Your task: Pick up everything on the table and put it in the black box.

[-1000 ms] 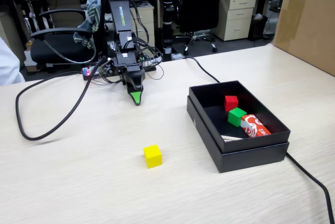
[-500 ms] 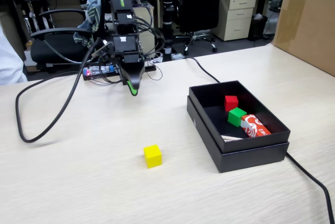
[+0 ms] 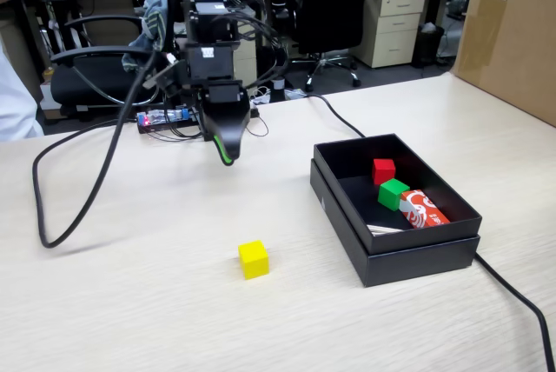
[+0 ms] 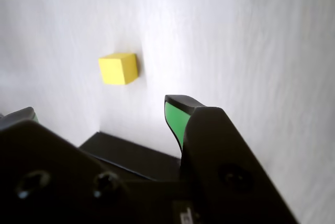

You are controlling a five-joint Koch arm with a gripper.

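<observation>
The yellow cube (image 3: 254, 259) sits alone on the table (image 3: 130, 302), lower centre of the fixed view, upright and clear of everything around it. The gripper (image 3: 228, 156) hangs above the tabletop in the upper middle of that view, well apart from the cube, tip pointing down with a strip of green on it. From this side only one tip reads clearly. The wrist view settles it — a green-faced fingertip (image 4: 178, 116) juts up at centre-right, the other tip just peeks in at the left edge (image 4: 23, 114), and a wide gap of bare table lies between them, so the jaws stand apart with nothing in them. The cube (image 4: 119, 68) shows in the upper left of the wrist view, beyond the fingertips and not between them.

Over to the right of the fixed view, the black box (image 3: 347, 215) rests on the table, well apart from the cube. Inside it — a red cube (image 3: 383, 170), a green cube (image 3: 393, 194) just beside it, and a red-and-white packet (image 3: 423, 209) nearer the right wall. A black cable (image 3: 87, 207) loops across the table at the left.
</observation>
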